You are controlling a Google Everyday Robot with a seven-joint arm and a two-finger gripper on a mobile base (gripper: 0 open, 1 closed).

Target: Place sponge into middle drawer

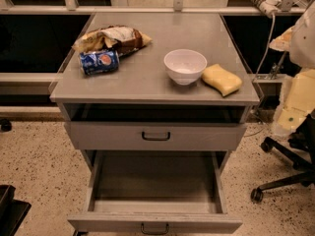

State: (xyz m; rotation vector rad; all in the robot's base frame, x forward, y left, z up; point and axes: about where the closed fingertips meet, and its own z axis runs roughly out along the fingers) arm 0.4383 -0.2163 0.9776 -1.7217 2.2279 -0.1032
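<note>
The pale-yellow sponge (222,79) lies on the right side of the grey cabinet top (147,82), just right of a white bowl (185,66). The middle drawer (155,181) is the lower handled drawer. It is pulled far out toward me and its inside looks empty. Its dark bar handle (154,228) is at the bottom edge of the view. The grey drawer above it (156,135) is pushed in. My yellowish gripper (297,104) hangs at the right edge of the view, to the right of the cabinet and higher than the sponge, holding nothing that I can see.
A blue soda can (99,62) lies on its side at the left of the cabinet top, with a crumpled chip bag (113,38) behind it. An office chair base (283,173) stands on the floor at the right. A dark object (11,210) sits at the bottom left.
</note>
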